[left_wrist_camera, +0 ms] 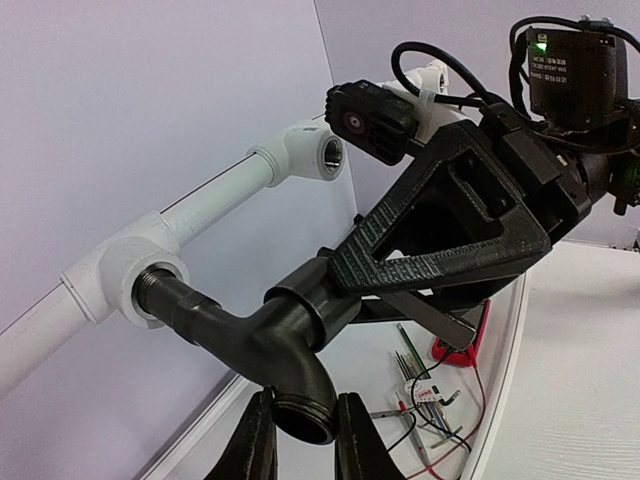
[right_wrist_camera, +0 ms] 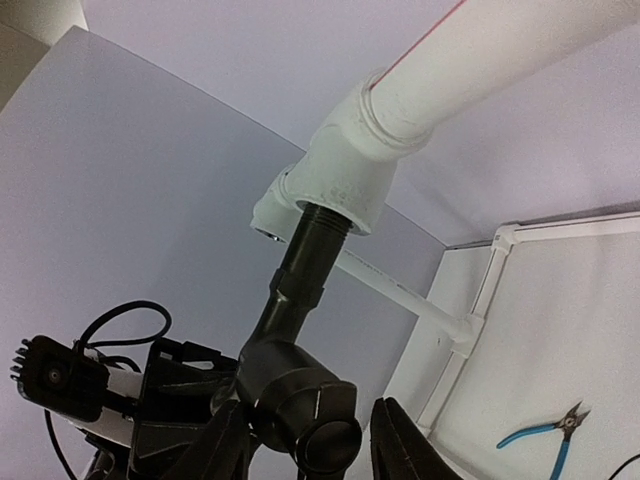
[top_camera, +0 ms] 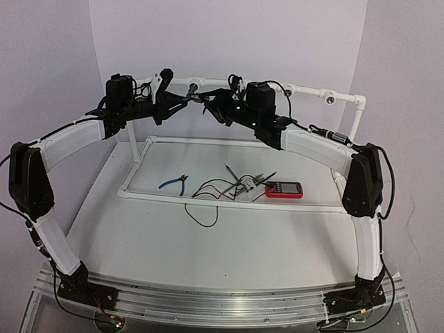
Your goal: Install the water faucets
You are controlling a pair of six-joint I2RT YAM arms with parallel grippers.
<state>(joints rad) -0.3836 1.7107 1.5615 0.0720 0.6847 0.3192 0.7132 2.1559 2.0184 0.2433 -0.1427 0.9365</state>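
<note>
The dark grey-black faucet point(left_wrist_camera: 250, 335) has its threaded end in a white tee socket point(left_wrist_camera: 125, 280) on the raised pipe rail. My left gripper point(left_wrist_camera: 305, 400) is shut on the faucet's spout mouth, a finger on each side. My right gripper point(right_wrist_camera: 310, 410) is open, its fingers straddling the faucet's round valve head point(right_wrist_camera: 305, 415) with a gap on the right side. The thread enters the socket point(right_wrist_camera: 340, 185) from below in the right wrist view. In the top view both grippers, left point(top_camera: 182, 99) and right point(top_camera: 208, 102), meet at the faucet point(top_camera: 194, 94) at the back rail.
Another open pipe socket point(left_wrist_camera: 322, 152) sits further along the rail, and one more point(top_camera: 331, 98) at the right. Blue-handled pliers point(top_camera: 173, 182), a tangle of wires and probes point(top_camera: 232, 187) and a red meter point(top_camera: 284, 189) lie inside the white pipe frame point(top_camera: 229, 200).
</note>
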